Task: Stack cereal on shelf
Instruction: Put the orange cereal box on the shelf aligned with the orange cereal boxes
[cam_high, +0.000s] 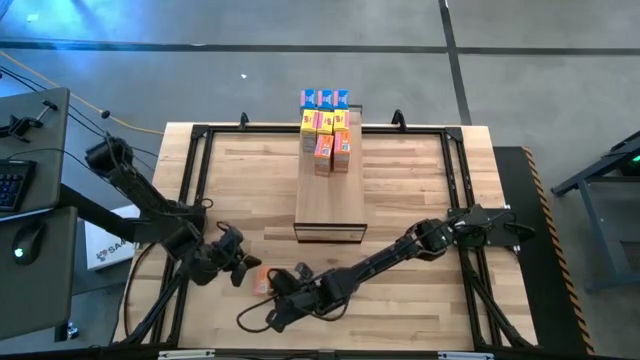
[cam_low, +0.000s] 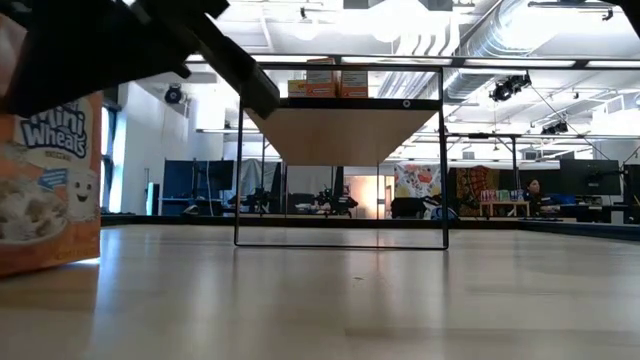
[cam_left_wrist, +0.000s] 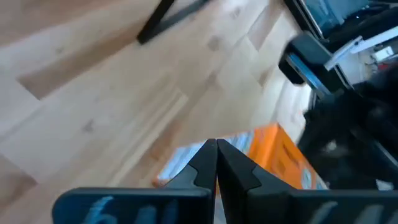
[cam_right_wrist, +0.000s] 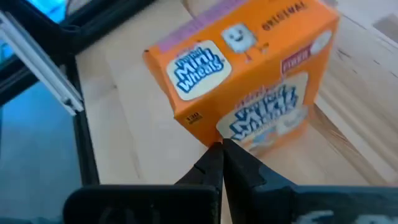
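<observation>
One orange Mini Wheats cereal box stands on the table near its near edge, at the left of the low view. My left gripper is shut just left of it, its fingertips pointing over the box. My right gripper is shut on the box's near-right side, its tips at the box's lower front edge. The shelf stands mid-table. Several blue, yellow and orange boxes sit on its far end. My left gripper's shut tips sit just in front of the orange box's top; I cannot tell whether they touch it. My right gripper's shut tips meet the lower edge of the box's printed face from the near side; I cannot tell whether they touch it.
A dark frame rail runs round the tabletop. A cable loop lies by the right gripper. The near half of the shelf top is bare. A desk with keyboard and mouse stands left of the table.
</observation>
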